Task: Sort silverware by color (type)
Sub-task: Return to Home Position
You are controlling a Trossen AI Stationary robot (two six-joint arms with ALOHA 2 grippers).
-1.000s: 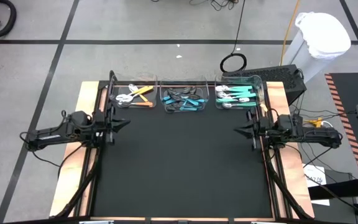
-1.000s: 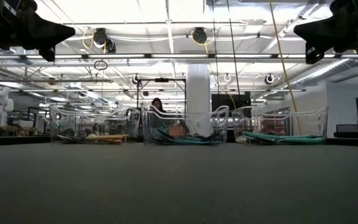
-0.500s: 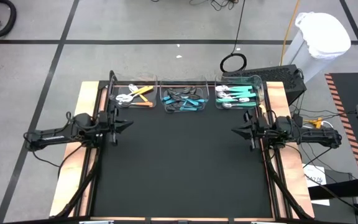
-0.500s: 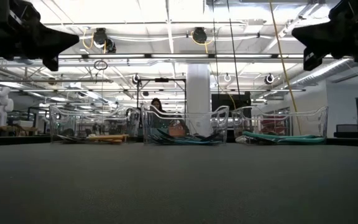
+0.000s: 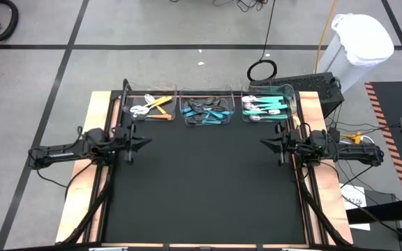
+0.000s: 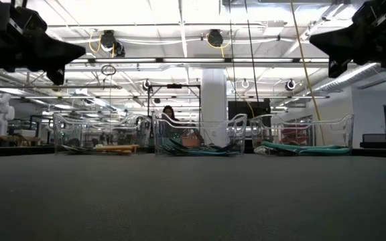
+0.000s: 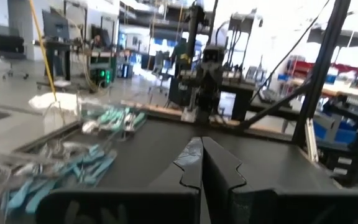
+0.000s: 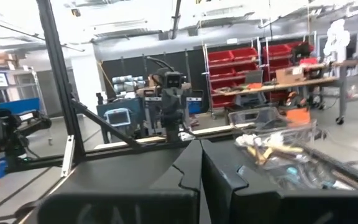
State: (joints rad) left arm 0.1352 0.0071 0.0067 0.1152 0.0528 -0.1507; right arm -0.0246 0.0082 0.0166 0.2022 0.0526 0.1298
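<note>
Three clear bins stand in a row at the table's far edge. The left bin (image 5: 150, 107) holds orange-handled spoons, the middle bin (image 5: 205, 110) dark and teal spoons, the right bin (image 5: 266, 107) teal-handled silver spoons. My left gripper (image 5: 147, 140) is shut and empty, held high over the table's left side. My right gripper (image 5: 263, 143) is shut and empty, held high over the right side. Both point toward the table's middle.
The black mat (image 5: 204, 181) lies bare between the arms. The wooden table edge (image 5: 96, 111) frames it. A white bagged bin (image 5: 360, 42) and a dark box (image 5: 306, 87) stand off the table at the far right.
My left gripper has moved toward the table's middle and a little toward its near edge. My right gripper has moved a little toward the table's middle. Both have stayed shut. The spoons and bins have not moved.
</note>
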